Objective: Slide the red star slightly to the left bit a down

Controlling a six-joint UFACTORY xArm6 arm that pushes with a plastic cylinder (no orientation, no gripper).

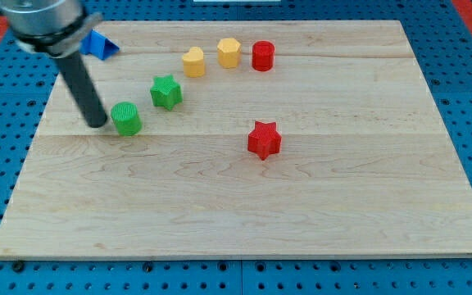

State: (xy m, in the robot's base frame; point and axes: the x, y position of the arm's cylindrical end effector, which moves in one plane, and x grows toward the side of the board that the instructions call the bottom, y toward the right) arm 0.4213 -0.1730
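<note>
My tip (97, 123) sits near the board's (342, 213) left edge, seemingly touching a cylinder (126, 118); the star (264, 138) lies mid-board.

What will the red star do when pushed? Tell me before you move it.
The red star sits flat and squat on the smooth wooden board, so it should slide rather than tip. Its points may make it rotate if my tip, now beside the green cylinder, pushes off-centre. It looks rigid, probably light.

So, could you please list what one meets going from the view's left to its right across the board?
Blue block → my tip → green cylinder → green star → yellow heart-like block → yellow hexagonal block → red star; the red cylinder overlaps it.
</note>
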